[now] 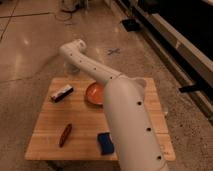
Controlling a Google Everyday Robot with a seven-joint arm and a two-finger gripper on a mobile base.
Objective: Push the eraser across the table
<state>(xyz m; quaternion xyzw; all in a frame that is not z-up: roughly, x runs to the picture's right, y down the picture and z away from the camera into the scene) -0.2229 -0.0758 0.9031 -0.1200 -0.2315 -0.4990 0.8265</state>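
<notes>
Noted on the table [50,135], toward its far left corner: the eraser [62,93], set askew to the edges. To its right, near the far edge and close by but apart: the bowl [92,92], partly hidden behind the arm [125,110]. Toward the near edge, left of centre: the oblong item [65,134], well apart from the eraser. To the right of that, near the front edge: the squarish block [105,143], just beside the arm. Beyond the far edge, behind eraser and bowl and below the arm's far bend: the gripper [73,67], apart from the eraser.
</notes>
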